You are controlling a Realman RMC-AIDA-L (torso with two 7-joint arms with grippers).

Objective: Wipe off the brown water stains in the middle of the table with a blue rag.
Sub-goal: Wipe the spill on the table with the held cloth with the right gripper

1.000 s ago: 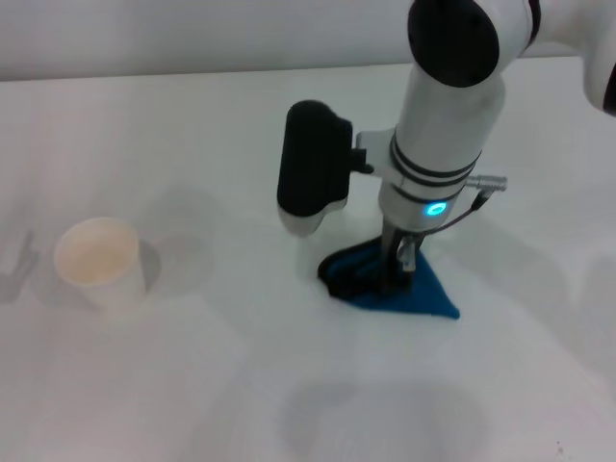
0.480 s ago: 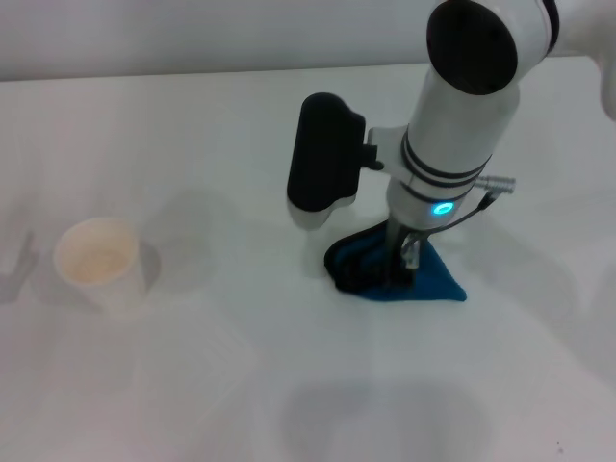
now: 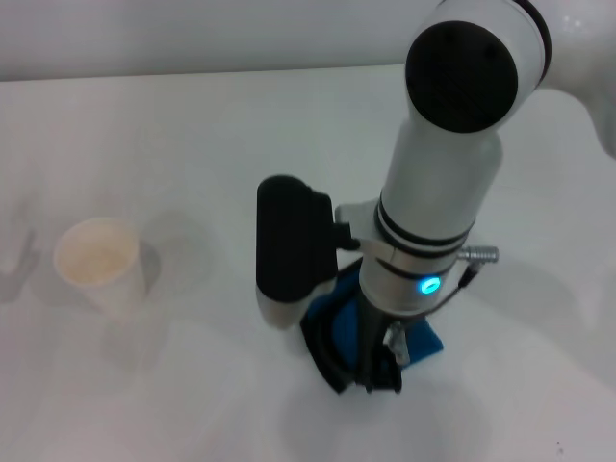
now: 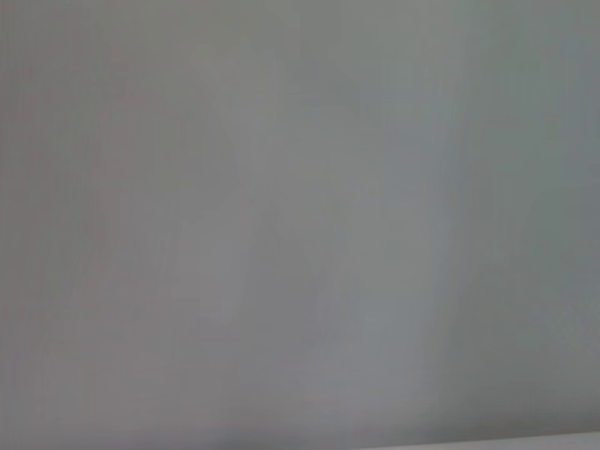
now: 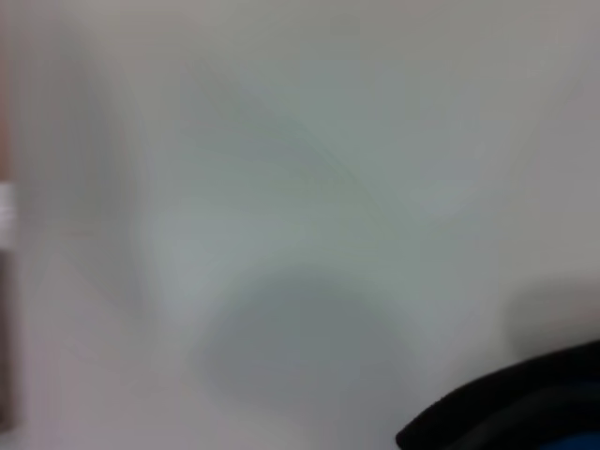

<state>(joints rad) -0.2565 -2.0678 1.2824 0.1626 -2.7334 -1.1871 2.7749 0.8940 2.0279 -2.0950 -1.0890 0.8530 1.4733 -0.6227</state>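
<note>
- Nearest, the right end effector (image 3: 383,371) points straight down and presses the small bright-blue soft rag with dark edging (image 3: 332,332) on the wide plain white counter (image 3: 192,125). It seems closed on a bunched fold, but the fingertips are hidden.
- The rag looks crumpled, so it may slip out or skip over liquid if the push is uneven.
- No brown water stains are visible now; any left under the arm could be missed.
- Farther left, the white paper cup with beige inside (image 3: 99,262) stands well apart; a wide sweep could tip it.
- The left end effector is not in view.
</note>
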